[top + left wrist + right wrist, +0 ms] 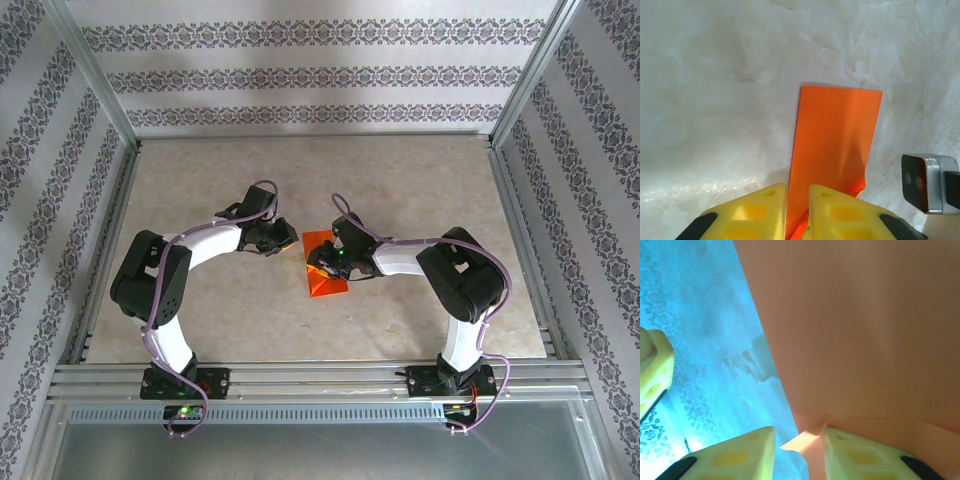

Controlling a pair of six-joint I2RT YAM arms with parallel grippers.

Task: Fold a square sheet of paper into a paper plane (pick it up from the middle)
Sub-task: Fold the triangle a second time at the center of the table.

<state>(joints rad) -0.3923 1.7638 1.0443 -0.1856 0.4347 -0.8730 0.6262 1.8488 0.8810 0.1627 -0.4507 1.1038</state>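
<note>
While the left gripper (pixel 797 192) is just left of the orange sheet (pixel 835 135) at the middle of the table (pixel 420 180), the right gripper (pixel 799 437) stands parted over its left part. A fold seems underway, and the crease likely needs pressing flat next.

Beige marbled tabletop (pixel 420 190), floral-striped walls (pixel 310 75), aluminium frame (pixel 320 375).

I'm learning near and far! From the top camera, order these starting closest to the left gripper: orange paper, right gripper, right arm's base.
From the left gripper:
1. orange paper, just to its right.
2. right gripper, over the paper.
3. right arm's base, near edge, far right.
</note>
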